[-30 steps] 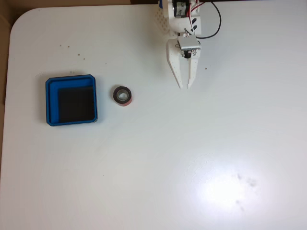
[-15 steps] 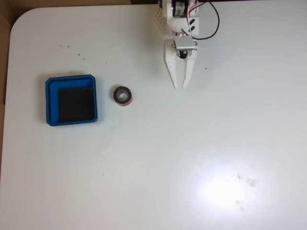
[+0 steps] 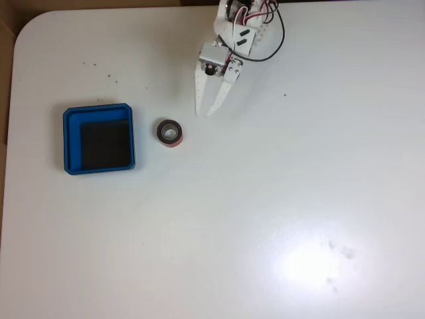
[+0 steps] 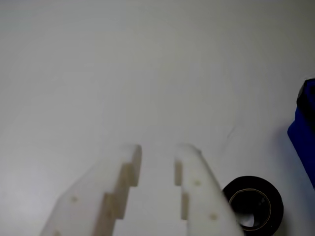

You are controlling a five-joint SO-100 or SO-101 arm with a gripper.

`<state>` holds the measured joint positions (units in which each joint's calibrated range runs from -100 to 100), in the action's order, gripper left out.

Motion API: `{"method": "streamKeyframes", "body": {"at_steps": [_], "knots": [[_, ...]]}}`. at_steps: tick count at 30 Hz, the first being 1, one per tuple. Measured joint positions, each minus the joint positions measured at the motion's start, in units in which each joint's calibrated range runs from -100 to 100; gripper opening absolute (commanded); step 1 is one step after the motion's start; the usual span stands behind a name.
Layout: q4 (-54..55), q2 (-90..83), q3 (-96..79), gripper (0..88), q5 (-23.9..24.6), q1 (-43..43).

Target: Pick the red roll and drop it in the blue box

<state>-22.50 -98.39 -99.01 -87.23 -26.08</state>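
The roll (image 3: 170, 132) lies flat on the tabletop (image 3: 265, 212), below and to the left of my pincer (image 3: 204, 113) in the fixed view, near it but not touching. It is a small ring with a dark top face, a pale grey hollow core and a sliver of red along its lower edge. In the wrist view the roll (image 4: 254, 205) sits just beside my right-hand finger (image 4: 199, 191), low in the picture; there it looks glossy black, and its red side does not show.

My pincer is slightly open, with a narrow gap between the fingertips, and it holds nothing. The fingers are white plastic, long and tapered; the wrist view shows stepped notches on their inner faces.

The box (image 3: 99, 139) lies beyond the roll from my pincer, further left in the fixed view, apart from the roll. It is a shallow square tray with bright blue low walls, clipped corners and a black floor. The wrist view catches a blue corner of the box (image 4: 304, 132) at the right edge.

The tabletop is smooth, white and glossy, with a bright glare patch in the lower right of the fixed view.
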Motion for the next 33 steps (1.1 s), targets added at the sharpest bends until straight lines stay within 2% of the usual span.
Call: {"method": "streamKeyframes", "body": {"at_steps": [7,12,22,33], "knots": [[0.0,1.35,0.0,0.7,0.0,-3.07],[0.0,11.77,1.88,0.7,0.0,-3.36],[0.0,40.39,30.22,0.7,0.0,-4.75],[0.0,59.19,39.55,3.1,-0.25,-12.07]]}}
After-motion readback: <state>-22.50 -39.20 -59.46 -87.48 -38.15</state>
